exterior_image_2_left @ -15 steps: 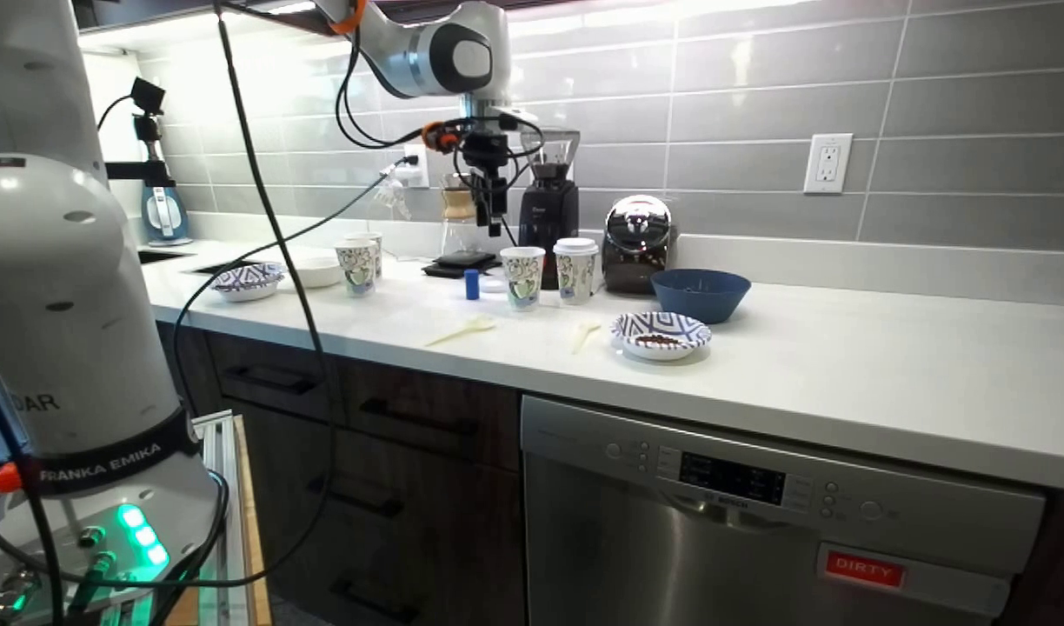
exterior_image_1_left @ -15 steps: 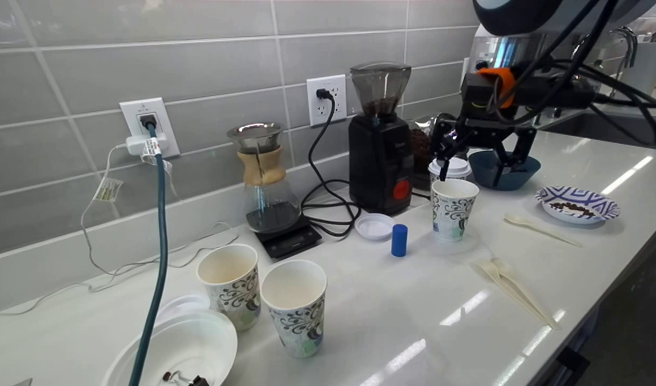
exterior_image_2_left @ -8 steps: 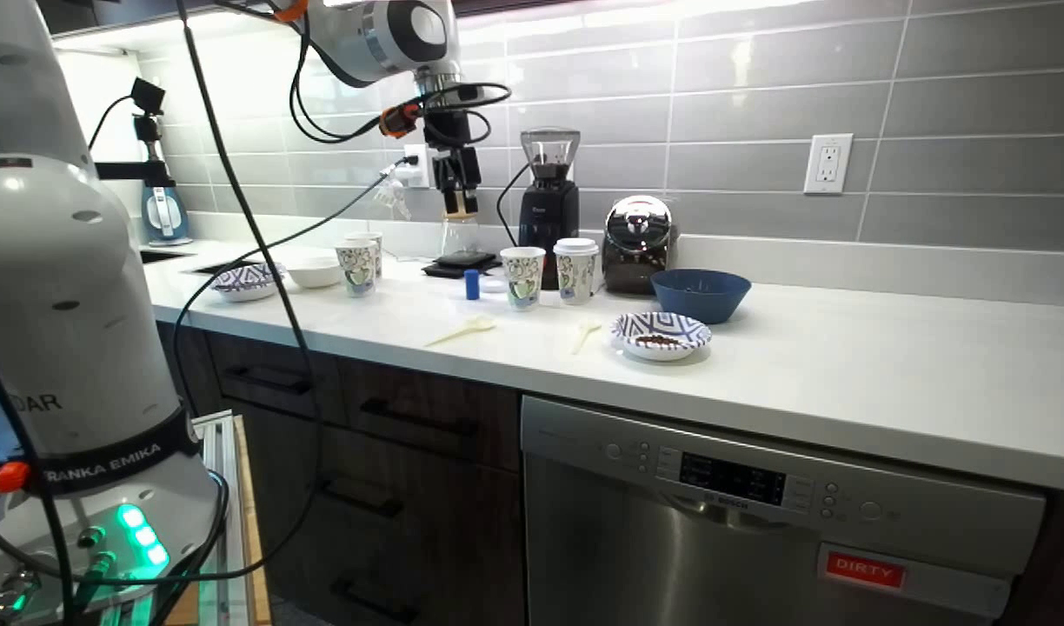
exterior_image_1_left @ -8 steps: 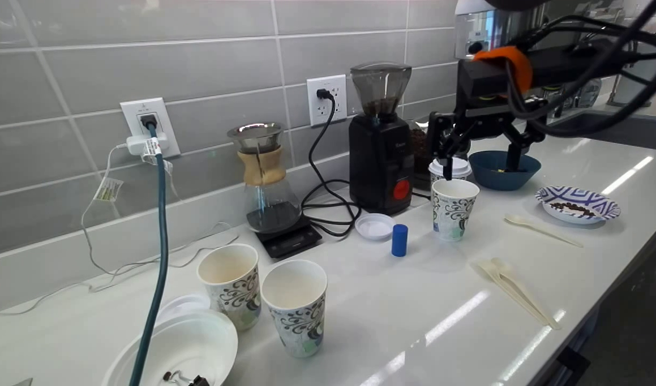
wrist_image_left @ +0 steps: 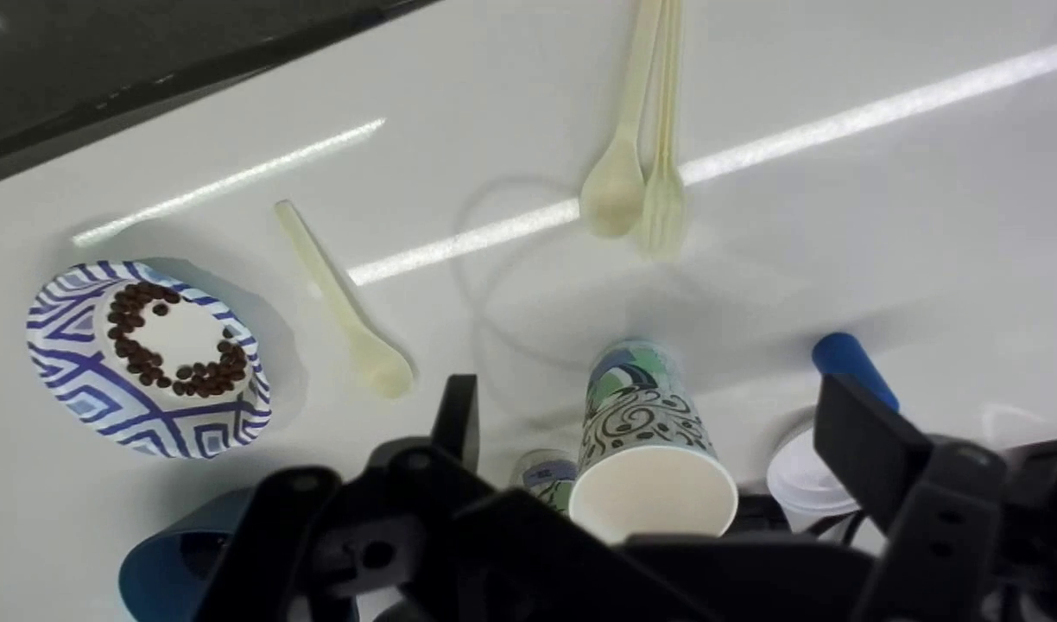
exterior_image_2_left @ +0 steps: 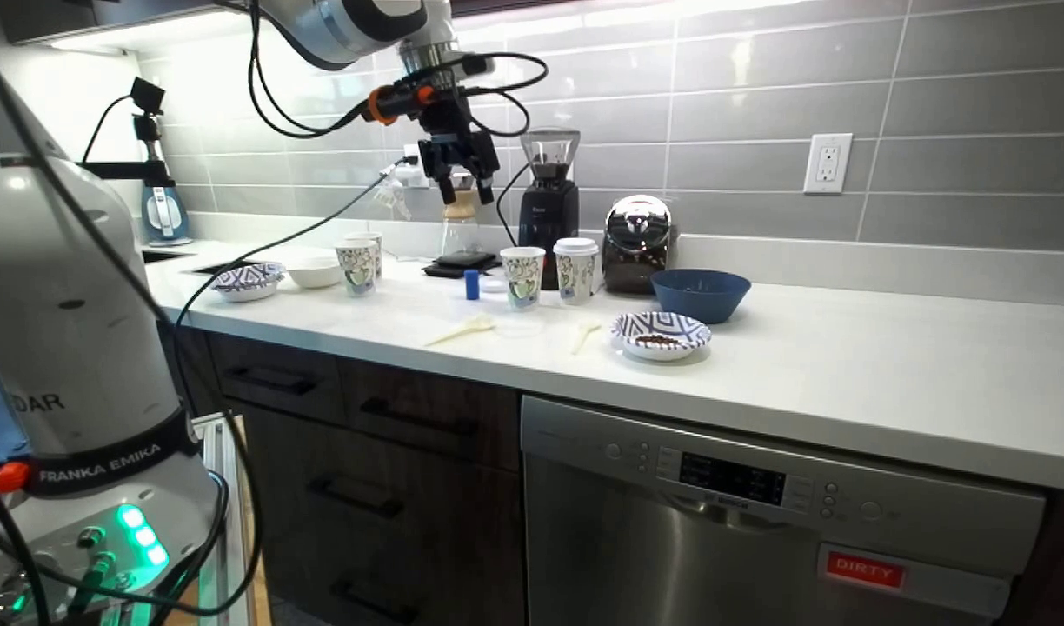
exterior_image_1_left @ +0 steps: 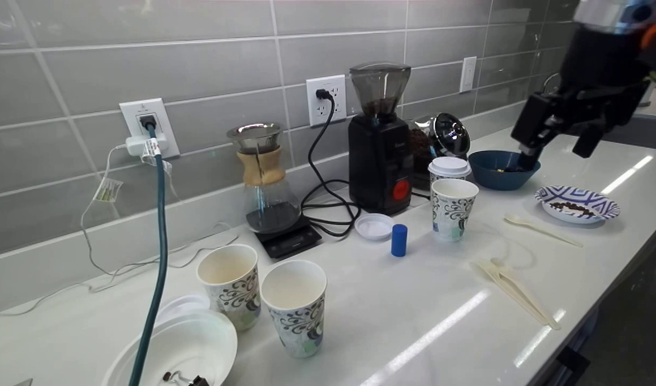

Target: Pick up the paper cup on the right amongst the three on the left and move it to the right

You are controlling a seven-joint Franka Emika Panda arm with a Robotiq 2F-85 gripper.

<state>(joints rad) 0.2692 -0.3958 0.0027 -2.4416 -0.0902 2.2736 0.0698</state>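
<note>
The paper cup (exterior_image_1_left: 452,214), white with a scroll print and teal-blue patches low down, stands upright near the black grinder. It also shows in an exterior view (exterior_image_2_left: 523,280) and in the wrist view (wrist_image_left: 642,415). The two other paper cups, one (exterior_image_1_left: 237,297) and one (exterior_image_1_left: 301,327), stand side by side farther off, beside a white bowl. My gripper (exterior_image_1_left: 556,151) is open and empty, in the air above the counter. In the wrist view the paper cup appears between the spread fingers (wrist_image_left: 649,415), but below them and not touched.
A lidded cup (exterior_image_1_left: 449,167) stands right behind the paper cup. A blue bowl (exterior_image_2_left: 701,296), a patterned bowl with beans (exterior_image_2_left: 662,337), a lone spoon (wrist_image_left: 347,320), a spoon-and-fork pair (wrist_image_left: 619,190), a blue cylinder (exterior_image_1_left: 399,241) and a white lid (exterior_image_1_left: 374,226) lie around.
My gripper has moved up and away from above the cups, toward the right in an exterior view, and its fingers have turned. The cups have not moved.
</note>
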